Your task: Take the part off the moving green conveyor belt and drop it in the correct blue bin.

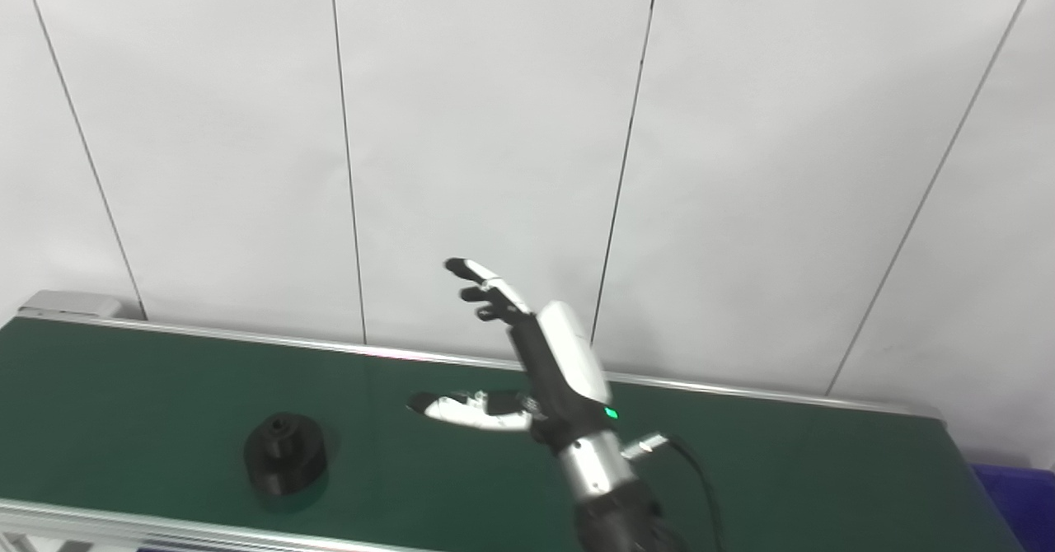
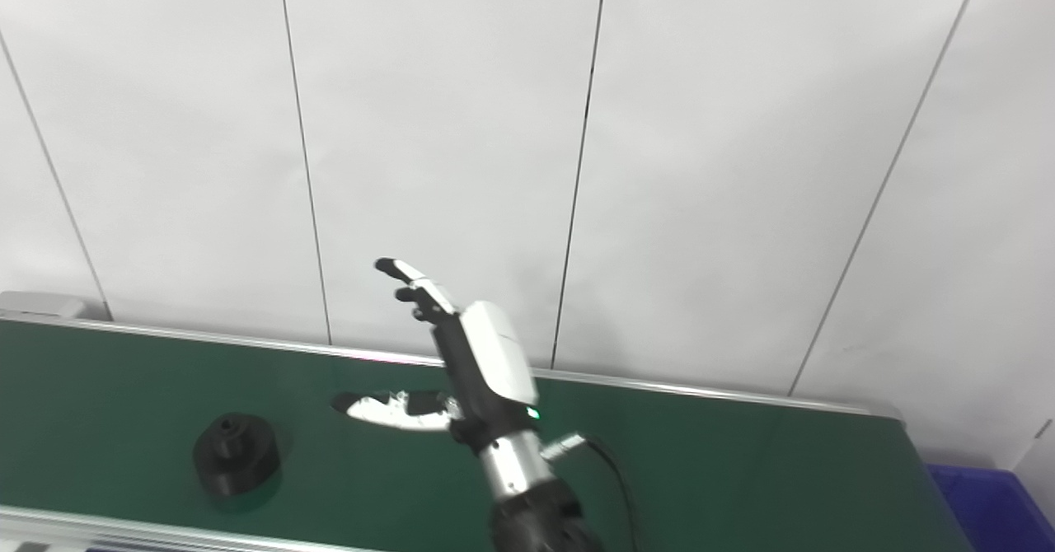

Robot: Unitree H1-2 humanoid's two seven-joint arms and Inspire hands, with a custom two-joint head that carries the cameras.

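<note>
The right hand (image 1: pixel 544 371) stood raised above the green conveyor belt (image 1: pixel 124 404), spread wide and holding nothing. Its fingers (image 1: pixel 486 284) pointed up toward eleven o'clock against the white wall (image 1: pixel 494 123), while the thumb (image 1: pixel 461 409) stretched out toward nine o'clock over the belt, touching nothing. The black round part (image 1: pixel 284 453) lay on the belt well apart from the hand, at about eight o'clock from it, near the belt's front rail. A corner of a blue bin (image 1: pixel 1022 494) showed at four o'clock, beyond the belt's end.
</note>
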